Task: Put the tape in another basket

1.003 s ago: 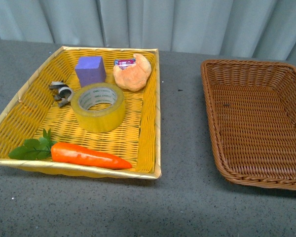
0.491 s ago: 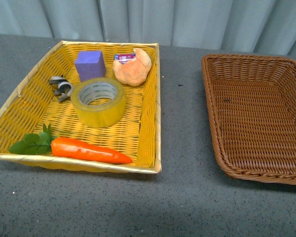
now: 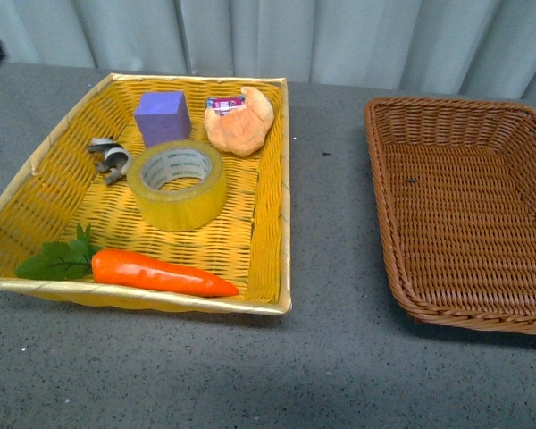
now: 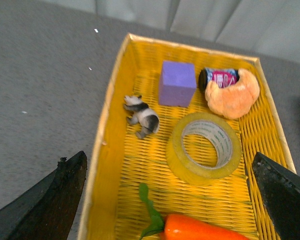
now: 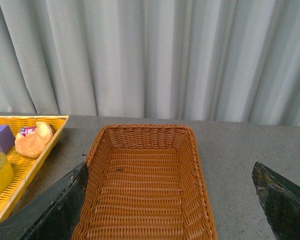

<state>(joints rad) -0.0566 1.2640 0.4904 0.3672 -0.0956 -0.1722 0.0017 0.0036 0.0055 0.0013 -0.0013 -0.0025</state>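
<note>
The tape [image 3: 177,184], a wide yellow translucent roll with a pale printed core, lies flat in the middle of the bright yellow tray [image 3: 268,223]. It also shows in the left wrist view [image 4: 206,148]. The dark brown wicker basket [image 3: 389,223] sits empty on the right, and shows in the right wrist view [image 5: 90,200]. My left gripper [image 4: 172,200] is open and raised off the left side of the yellow tray, short of the tape. My right gripper [image 5: 172,200] is open and raised short of the brown basket. Only the left gripper just shows in the front view, at the upper left edge.
In the yellow tray lie a purple block [image 3: 163,117], a croissant-shaped bun [image 3: 239,122] with a small can behind it, a small toy panda [image 3: 110,159] and a toy carrot [image 3: 156,273]. Grey tabletop [image 3: 330,179] separates the two trays. A curtain hangs behind.
The front view shifted slightly, so the trays sit a little higher in frame than one second ago. A dark shape now shows at the far upper left edge. Objects have not moved in the tray.
</note>
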